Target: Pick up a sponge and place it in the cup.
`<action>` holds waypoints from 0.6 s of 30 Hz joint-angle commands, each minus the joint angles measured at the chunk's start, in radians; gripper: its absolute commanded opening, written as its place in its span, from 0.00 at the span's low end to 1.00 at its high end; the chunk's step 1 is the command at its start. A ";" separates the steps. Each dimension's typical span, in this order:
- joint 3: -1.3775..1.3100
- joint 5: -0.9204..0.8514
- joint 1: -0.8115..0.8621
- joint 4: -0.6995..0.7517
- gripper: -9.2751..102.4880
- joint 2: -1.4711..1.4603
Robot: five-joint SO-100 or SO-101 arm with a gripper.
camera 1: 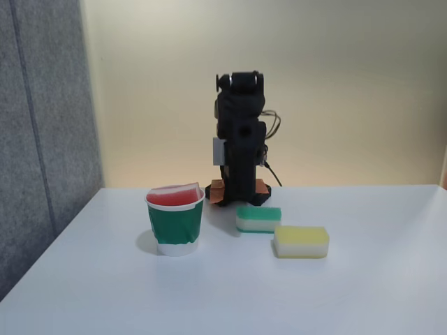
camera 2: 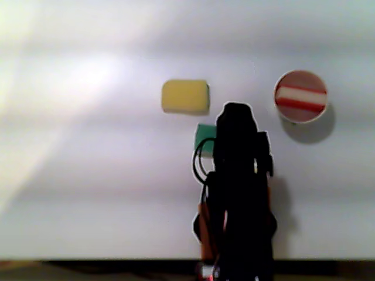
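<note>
The sponge (camera 1: 174, 195), red with a white middle layer, stands on edge inside the green cup (camera 1: 175, 225) at the left of the table in the fixed view. From above in the other view, the sponge (camera 2: 300, 96) lies as a band across the middle of the cup's opening. The black arm (camera 1: 241, 132) is folded up at the back of the table, well behind the cup and apart from it. Its gripper (camera 2: 234, 114) is a dark shape in the other view. The jaws cannot be made out, and nothing is seen in them.
A green-and-white sponge (camera 1: 258, 218) lies in front of the arm's base, and a yellow-and-white sponge (camera 1: 301, 241) lies nearer the camera to its right. A grey partition (camera 1: 42, 139) stands along the left side. The white table (camera 1: 223, 300) is bare in front.
</note>
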 commanded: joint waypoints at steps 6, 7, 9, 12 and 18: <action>0.100 -0.009 0.012 -0.014 0.08 0.017; 0.110 -0.015 0.018 -0.012 0.08 0.017; 0.129 -0.040 0.040 -0.008 0.08 0.017; 0.155 -0.063 0.054 0.008 0.08 0.017; 0.155 -0.110 0.072 0.133 0.08 0.018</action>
